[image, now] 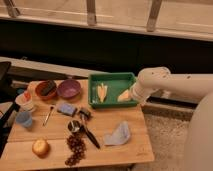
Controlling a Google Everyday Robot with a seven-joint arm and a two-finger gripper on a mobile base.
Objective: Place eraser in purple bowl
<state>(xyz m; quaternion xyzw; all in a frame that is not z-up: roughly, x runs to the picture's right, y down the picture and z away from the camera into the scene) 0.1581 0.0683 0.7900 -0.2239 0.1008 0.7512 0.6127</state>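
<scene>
Gripper [133, 96] at end of white arm, over right end of green tray [111, 77], close to a pale yellow piece [124, 95] inside. Open or shut: cannot tell. Eraser [47, 88], dark and oblong, lying in orange-red bowl [39, 94] at back left of wooden counter [137, 145], well apart from gripper. Purple bowl [69, 90] just right of orange-red bowl, between it and tray. Pale blue block [66, 109] in front of purple bowl; blue cloth [119, 134] nearer front edge.

no legible text or labels
</scene>
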